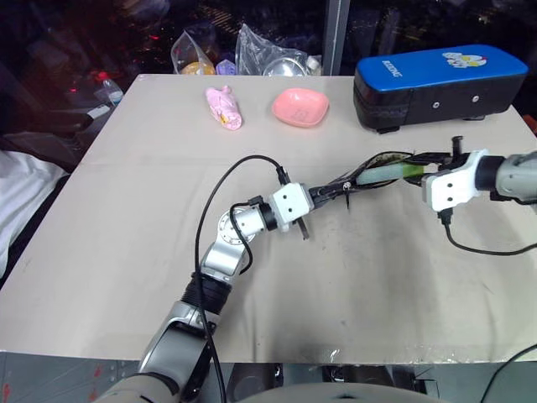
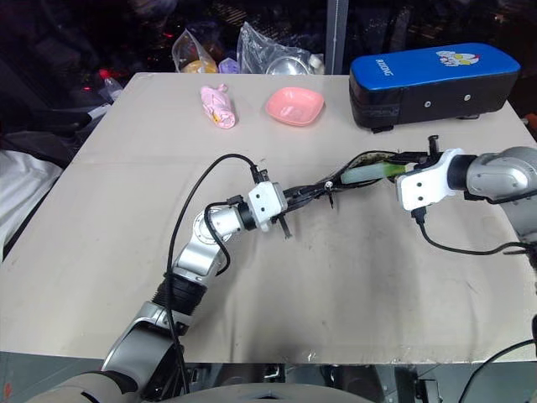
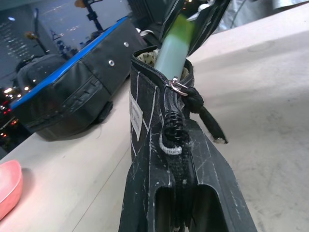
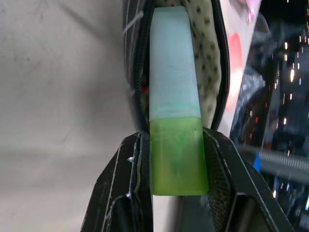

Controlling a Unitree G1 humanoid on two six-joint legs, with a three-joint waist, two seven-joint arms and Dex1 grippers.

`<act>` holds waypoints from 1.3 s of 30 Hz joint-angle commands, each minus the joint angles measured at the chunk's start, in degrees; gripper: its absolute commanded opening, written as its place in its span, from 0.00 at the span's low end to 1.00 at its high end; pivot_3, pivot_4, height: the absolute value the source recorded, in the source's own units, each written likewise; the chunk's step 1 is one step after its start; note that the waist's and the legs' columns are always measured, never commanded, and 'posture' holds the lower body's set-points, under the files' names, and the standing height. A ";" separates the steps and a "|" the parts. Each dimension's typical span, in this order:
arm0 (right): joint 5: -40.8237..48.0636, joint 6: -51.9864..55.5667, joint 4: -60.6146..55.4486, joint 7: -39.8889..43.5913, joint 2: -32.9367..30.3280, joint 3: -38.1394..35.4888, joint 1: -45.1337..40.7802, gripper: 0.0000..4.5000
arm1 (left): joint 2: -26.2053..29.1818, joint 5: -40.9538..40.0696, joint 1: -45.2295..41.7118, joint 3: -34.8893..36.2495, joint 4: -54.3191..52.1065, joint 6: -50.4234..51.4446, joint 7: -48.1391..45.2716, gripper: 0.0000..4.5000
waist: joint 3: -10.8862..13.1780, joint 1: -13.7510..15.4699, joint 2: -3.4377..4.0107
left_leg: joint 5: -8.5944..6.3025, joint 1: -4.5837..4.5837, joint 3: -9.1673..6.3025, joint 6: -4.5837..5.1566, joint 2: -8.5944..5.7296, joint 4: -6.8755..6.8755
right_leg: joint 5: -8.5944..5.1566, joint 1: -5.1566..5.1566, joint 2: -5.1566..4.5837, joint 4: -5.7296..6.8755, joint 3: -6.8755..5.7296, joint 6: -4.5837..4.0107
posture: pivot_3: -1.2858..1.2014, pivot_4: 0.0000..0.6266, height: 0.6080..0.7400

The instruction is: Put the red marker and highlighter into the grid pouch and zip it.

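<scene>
The grid pouch (image 1: 362, 178), black with white lines, is held off the table near its middle, zipper edge up and mouth open. My left gripper (image 1: 325, 193) is shut on the pouch's closed end, by the zipper pull (image 3: 177, 87). The highlighter (image 1: 388, 172), with a pale mint body and green cap, lies with its body end inside the pouch's mouth (image 4: 212, 72). My right gripper (image 4: 176, 145) is shut on the highlighter's green cap (image 4: 176, 154), just outside the mouth. The red marker is out of view.
A big blue padded case (image 1: 436, 80) stands at the back right, close behind the pouch. A pink bowl (image 1: 299, 107) and a pink wrapped object (image 1: 224, 107) lie at the back middle. Plastic bags (image 1: 268, 54) sit beyond the far edge.
</scene>
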 commanded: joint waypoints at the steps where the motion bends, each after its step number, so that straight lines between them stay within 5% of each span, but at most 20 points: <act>1: -1.13 -5.07 3.44 0.43 2.29 2.28 -4.28 0.18 | -0.58 0.16 -0.87 -0.61 -1.73 -1.57 0.25 0.00 | 0.00 -0.10 0.01 | 0.00 0.01 0.02 0.00 0.00 0.00 | 0.00 0.00 0.00 0.01 0.02 0.00 | 0.52 0.24 0.99; 3: -2.44 -6.25 5.87 0.59 3.55 3.71 -5.90 0.18 | -1.17 0.37 -1.25 -0.67 -1.44 -1.53 0.78 0.00 | 0.00 -0.05 0.01 | 0.00 0.01 0.03 0.00 0.01 0.00 | 0.00 0.00 -0.01 0.02 0.01 0.00 | 0.52 0.24 0.99; 11: 5.05 -0.81 8.13 0.51 2.52 -1.95 -7.39 0.98 | -2.63 0.51 -0.99 0.05 -0.86 -0.65 2.71 0.00 | 0.02 0.19 0.03 | 0.00 -0.02 0.04 0.00 0.02 0.03 | 0.00 0.00 -0.14 0.07 -0.02 0.00 | 0.52 0.24 0.99; 17: 23.04 25.09 -4.02 4.94 -1.16 -13.47 1.76 0.99 | -3.18 0.25 -0.31 0.04 -0.67 -0.14 3.31 0.00 | 0.02 0.35 0.03 | 0.00 -0.09 -0.09 0.01 0.03 0.03 | 0.00 0.01 -0.21 0.04 -0.14 0.00 | 0.52 0.24 0.99; 25: 61.75 78.09 -41.71 -5.52 0.83 -25.50 21.76 0.99 | -4.17 -0.26 -0.89 0.32 0.47 0.37 3.32 0.00 | 0.02 0.06 0.05 | 0.00 -0.06 -0.19 0.00 0.10 0.04 | 0.00 0.01 -0.34 0.16 -0.04 -0.01 | 0.52 0.24 0.99; 30: 76.59 93.02 -49.49 -19.52 5.90 -25.61 25.40 0.99 | -4.21 -0.27 -1.57 0.43 1.24 0.26 3.11 0.00 | 0.01 0.16 -0.04 | -0.02 -0.11 -0.29 0.04 0.04 0.05 | 0.00 0.02 -0.27 0.13 -0.13 -0.01 | 0.52 0.24 0.99; 34: 81.41 98.74 -47.30 -35.04 16.29 -23.26 22.68 0.99 | -4.21 -0.14 -1.42 0.29 1.09 0.15 2.68 0.00 | -0.01 0.09 -0.08 | -0.02 -0.14 -0.31 0.04 0.01 0.06 | 0.00 0.01 -0.18 0.14 -0.14 -0.01 | 0.52 0.24 0.99; 39: 81.59 102.45 -44.55 -44.17 22.59 -22.04 19.13 0.99 | -4.08 -0.02 -0.94 0.20 0.76 0.12 2.44 0.00 | -0.01 0.15 -0.08 | -0.02 -0.15 -0.30 0.04 0.00 0.06 | 0.00 0.00 -0.15 0.14 -0.15 0.00 | 0.52 0.24 0.99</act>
